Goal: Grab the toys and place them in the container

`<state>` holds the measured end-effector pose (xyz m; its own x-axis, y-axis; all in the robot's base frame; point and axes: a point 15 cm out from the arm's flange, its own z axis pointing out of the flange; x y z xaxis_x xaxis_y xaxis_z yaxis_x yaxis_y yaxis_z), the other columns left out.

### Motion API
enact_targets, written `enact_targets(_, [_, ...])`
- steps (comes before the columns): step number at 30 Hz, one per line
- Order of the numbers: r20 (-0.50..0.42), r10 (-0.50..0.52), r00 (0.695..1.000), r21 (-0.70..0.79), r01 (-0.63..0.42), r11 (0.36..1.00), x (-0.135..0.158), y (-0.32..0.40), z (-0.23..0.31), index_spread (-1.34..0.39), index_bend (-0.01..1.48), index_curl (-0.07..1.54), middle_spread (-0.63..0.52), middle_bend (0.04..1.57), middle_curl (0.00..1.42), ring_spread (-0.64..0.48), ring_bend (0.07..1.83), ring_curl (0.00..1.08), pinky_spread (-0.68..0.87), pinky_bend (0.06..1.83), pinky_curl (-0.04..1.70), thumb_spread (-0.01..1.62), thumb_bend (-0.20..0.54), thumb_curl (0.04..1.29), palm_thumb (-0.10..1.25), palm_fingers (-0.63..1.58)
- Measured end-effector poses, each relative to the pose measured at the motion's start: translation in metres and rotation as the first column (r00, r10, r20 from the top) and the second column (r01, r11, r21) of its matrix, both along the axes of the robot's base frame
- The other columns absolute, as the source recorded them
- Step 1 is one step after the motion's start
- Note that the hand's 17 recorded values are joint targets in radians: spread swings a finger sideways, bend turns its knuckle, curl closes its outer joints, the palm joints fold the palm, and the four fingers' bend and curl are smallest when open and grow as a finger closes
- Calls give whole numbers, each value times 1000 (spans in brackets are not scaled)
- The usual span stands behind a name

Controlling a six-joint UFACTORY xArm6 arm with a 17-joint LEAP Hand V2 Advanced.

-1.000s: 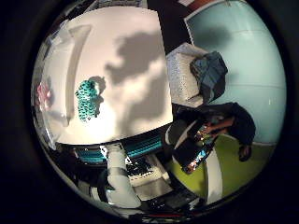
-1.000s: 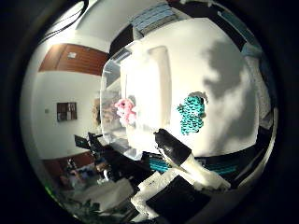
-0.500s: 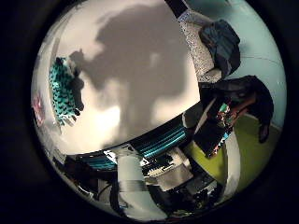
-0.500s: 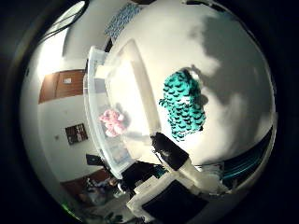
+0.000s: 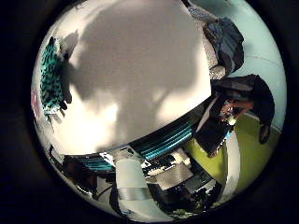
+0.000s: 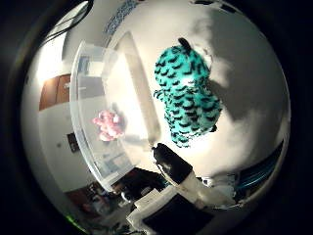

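A teal plush toy with black markings (image 6: 188, 100) lies on the white table (image 5: 140, 70), close beside the clear plastic container (image 6: 90, 142). A small pink plush toy (image 6: 108, 125) lies inside that container. My hand (image 6: 188, 178) hovers above the table near the teal toy, without touching it. One black-tipped finger (image 6: 168, 159) reaches out straight toward the toy and the container's wall. A white arm segment shows over the table's edge. Nothing is held.
The hand's shadow spreads across the table top. Past the table's edge are a dark garment on a pale seat (image 5: 224, 39), a green floor patch (image 5: 247, 154) and teal-striped equipment (image 5: 168, 137) below the table.
The view has closed in on the table: the teal toy and the container fill more of the picture as my hand came down toward them. The toys themselves have not moved.
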<state>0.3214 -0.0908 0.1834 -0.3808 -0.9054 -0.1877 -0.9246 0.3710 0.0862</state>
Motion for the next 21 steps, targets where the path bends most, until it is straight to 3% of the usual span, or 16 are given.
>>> enact_targets(21, [-51,72,996,-9,-72,997,15,26,-39,-77,153,261,165,235,338,219,402,242,434,484,283,1096,-20,297,461,139])
